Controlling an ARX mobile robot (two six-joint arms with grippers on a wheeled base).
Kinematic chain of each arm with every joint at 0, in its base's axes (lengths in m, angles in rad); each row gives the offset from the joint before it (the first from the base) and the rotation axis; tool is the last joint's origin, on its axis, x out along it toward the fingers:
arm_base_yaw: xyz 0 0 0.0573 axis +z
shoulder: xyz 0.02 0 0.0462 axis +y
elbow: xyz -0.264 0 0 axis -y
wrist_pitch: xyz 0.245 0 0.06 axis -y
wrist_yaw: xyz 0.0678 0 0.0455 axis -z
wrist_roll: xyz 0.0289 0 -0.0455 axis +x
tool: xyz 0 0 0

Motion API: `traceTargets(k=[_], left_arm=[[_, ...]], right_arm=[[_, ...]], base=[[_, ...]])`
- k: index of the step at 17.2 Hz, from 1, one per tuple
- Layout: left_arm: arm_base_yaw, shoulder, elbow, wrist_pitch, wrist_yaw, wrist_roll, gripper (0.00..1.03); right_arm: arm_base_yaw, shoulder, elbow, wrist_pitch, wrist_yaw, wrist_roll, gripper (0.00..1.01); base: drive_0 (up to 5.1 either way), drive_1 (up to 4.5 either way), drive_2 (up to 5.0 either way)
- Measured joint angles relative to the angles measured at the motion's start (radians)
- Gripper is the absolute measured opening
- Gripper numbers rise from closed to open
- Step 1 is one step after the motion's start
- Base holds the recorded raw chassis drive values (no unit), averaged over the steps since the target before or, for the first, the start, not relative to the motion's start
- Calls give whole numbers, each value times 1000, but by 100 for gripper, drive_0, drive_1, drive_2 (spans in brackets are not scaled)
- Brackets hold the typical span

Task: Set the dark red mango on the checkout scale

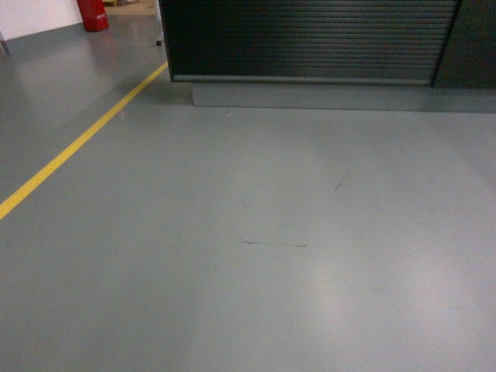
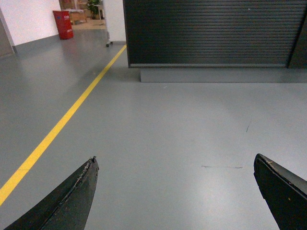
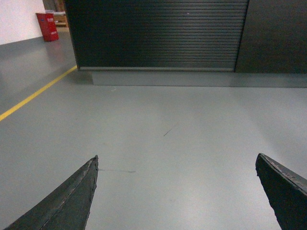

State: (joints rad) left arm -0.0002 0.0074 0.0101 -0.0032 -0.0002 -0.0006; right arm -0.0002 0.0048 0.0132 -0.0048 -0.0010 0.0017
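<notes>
The checkout stands ahead, a dark counter with a ribbed slatted front and a grey plinth; it also fills the top of the left wrist view and of the right wrist view. The dark red mango and the scale are out of view. My left gripper is open over bare grey floor, its two black fingers far apart with nothing between them. My right gripper is open the same way, fingers wide apart and empty. Neither gripper shows in the head view.
A yellow floor line runs diagonally along the left, reaching the counter's left corner. A red box-like object stands at the far left by a white wall. Grey floor with faint scuff marks lies between me and the counter.
</notes>
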Motion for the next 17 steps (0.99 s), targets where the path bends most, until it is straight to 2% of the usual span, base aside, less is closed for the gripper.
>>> traceTargets(k=[1,17], left_arm=[[0,0,0,0,1,0,98],[0,0,0,0,0,0,98]], right_arm=[[0,0,0,2,1,0,98],[0,0,0,3,2,0,98]], base=[[0,0,0],[-3,405,-411]])
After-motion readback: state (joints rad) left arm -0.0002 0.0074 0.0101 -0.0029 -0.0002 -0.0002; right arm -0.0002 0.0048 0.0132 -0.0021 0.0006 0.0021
